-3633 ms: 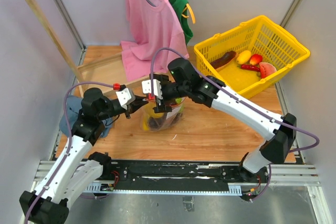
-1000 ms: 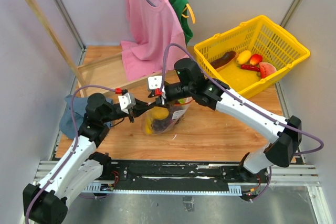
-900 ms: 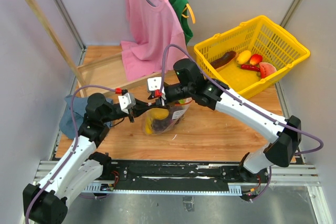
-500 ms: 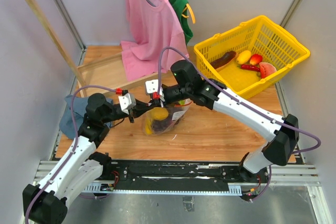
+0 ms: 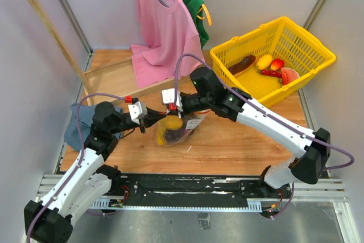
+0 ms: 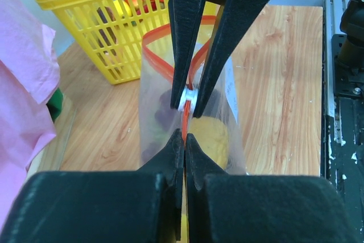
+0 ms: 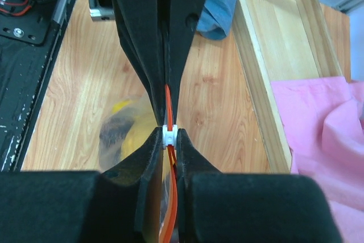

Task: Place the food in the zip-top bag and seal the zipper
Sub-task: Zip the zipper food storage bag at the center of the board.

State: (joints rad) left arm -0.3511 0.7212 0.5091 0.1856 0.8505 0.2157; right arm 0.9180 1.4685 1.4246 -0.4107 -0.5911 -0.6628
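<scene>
The clear zip-top bag [image 5: 181, 131] hangs over the wooden table, held between both arms. Yellow food [image 6: 213, 138] and dark purple grapes [image 6: 161, 119] lie inside it. My left gripper [image 6: 185, 138] is shut on the end of the red-orange zipper [image 7: 168, 103]. My right gripper [image 7: 169, 135] is shut on the zipper's small white tab [image 6: 187, 99], close in front of the left fingertips. Beyond the tab the bag mouth still gapes in a red loop [image 6: 152, 33]. In the top view the left gripper [image 5: 149, 120] and right gripper [image 5: 173, 110] meet above the bag.
A yellow mesh basket [image 5: 301, 44] at the back right holds more toy food: a dark piece [image 5: 242, 64], a yellow one [image 5: 263, 61], a red one [image 5: 277, 64] and a watermelon slice [image 5: 289, 75]. A pink shirt [image 5: 162, 27] hangs on a wooden rack at the back. Blue cloth [image 5: 77, 126] lies at the left.
My right gripper has closed onto the white tab and shifted slightly right. The left gripper has kept its grip in the same place.
</scene>
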